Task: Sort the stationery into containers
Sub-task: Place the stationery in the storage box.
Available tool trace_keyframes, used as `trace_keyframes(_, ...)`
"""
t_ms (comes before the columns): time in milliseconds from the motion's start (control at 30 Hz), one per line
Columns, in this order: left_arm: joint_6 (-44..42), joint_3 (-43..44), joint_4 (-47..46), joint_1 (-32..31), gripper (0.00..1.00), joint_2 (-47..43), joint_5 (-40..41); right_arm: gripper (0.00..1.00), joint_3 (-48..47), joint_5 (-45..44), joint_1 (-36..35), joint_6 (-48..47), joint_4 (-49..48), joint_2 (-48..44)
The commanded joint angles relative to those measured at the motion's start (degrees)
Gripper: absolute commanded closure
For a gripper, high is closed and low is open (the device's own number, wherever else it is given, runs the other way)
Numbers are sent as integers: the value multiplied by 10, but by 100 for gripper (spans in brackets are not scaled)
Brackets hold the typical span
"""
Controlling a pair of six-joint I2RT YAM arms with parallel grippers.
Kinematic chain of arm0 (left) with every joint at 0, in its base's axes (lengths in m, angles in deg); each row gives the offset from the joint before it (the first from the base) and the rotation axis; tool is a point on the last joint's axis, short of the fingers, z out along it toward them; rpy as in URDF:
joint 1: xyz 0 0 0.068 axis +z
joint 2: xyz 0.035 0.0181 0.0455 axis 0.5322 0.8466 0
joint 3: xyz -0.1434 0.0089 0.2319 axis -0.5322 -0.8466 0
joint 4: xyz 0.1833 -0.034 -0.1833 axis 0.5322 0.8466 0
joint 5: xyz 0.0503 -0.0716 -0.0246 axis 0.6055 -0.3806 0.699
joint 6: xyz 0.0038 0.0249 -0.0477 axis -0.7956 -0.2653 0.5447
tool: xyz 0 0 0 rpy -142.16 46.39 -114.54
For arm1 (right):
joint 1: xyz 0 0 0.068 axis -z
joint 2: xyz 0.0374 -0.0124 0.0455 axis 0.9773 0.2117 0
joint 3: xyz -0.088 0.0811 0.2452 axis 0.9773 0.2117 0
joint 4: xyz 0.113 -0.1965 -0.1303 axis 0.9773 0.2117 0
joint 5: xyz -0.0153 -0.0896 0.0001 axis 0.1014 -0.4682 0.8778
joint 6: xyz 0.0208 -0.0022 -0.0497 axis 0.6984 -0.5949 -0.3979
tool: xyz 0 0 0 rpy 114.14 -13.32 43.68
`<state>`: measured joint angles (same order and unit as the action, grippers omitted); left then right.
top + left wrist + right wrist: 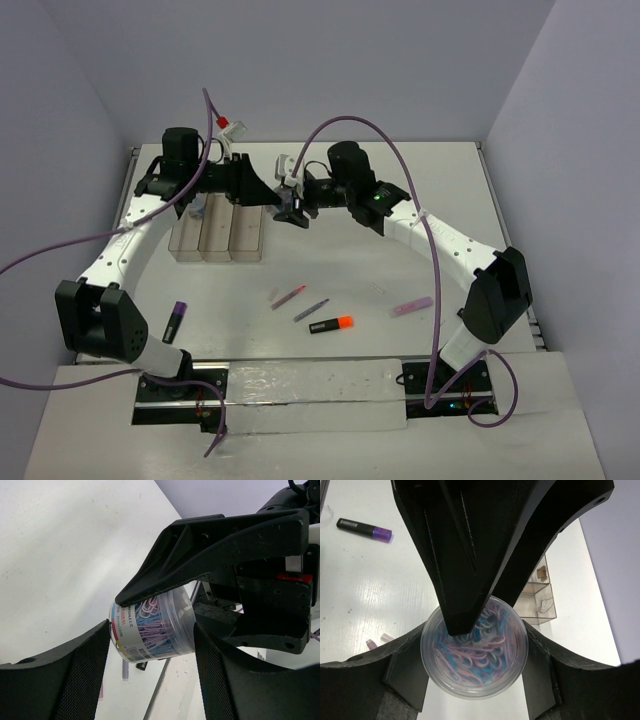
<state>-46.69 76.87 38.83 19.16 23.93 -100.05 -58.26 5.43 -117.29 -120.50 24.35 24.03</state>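
A clear round jar of pastel paper clips [150, 630] hangs in the air between both grippers, next to the clear three-compartment tray [215, 235]. My right gripper [474, 667] is shut on the jar's sides [475, 670]. My left gripper [152, 645] spans the jar end to end, with its pads touching the lid and the base. On the table lie a purple highlighter [175, 320], an orange-black highlighter [332, 324], a pink pen [287, 297], a grey pen [311, 309] and a pale pink bar [412, 306]. The pink-black highlighter is not in view.
The tray also shows in the right wrist view [540, 592], with a paper clip [546, 605] in one compartment. A small clear piece [376, 288] lies right of the pens. Purple cables loop over both arms. The table's raised edges run along the left and right sides.
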Motion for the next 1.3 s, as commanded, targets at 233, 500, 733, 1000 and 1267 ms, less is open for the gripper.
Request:
trace_keyframes(233,130,-6,-106,2,100,-13,-82,57,14,-9,-4,20,-125,-21)
trace_keyframes(500,212,-29,-195,5,100,-14,-91,39,17,-23,-4,35,-137,-22)
trace_keyframes(733,241,-40,-225,6,100,-16,-89,26,18,-22,-3,43,-141,-22)
trace_keyframes(1000,214,-30,-204,6,100,-14,-76,27,11,-24,-3,38,-134,-15)
trace_keyframes(1267,192,-29,-176,12,100,-16,-80,28,-5,-35,-2,40,-118,-6)
